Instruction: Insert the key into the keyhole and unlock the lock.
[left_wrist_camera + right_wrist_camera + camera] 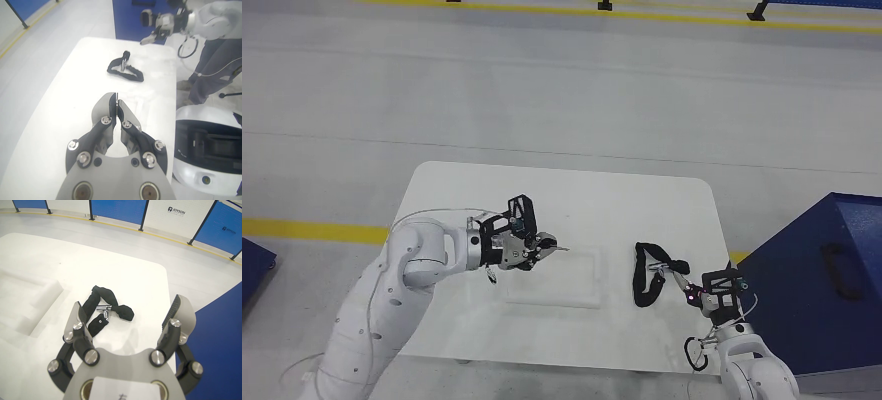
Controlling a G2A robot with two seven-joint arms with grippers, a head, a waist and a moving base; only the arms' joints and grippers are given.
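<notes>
Nearest the robot, the right gripper (128, 303) hangs spread wide just short of the black fabric-sleeved chain lock (111, 306), which lies on the white bench (642, 200). The right wrist view picks out the chrome lock barrel (103, 308) where the top view gives a black loop. Farther out, by the white foam tray (562, 285), the left gripper (116, 97) pinches what looks like the thin silver metal key (117, 94), seen edge-on.

The chain lock (108, 295) has a matt black cloth sleeve — its end fitting (103, 308) is glossy metal; the table (132, 275) is smooth, matt white.
</notes>
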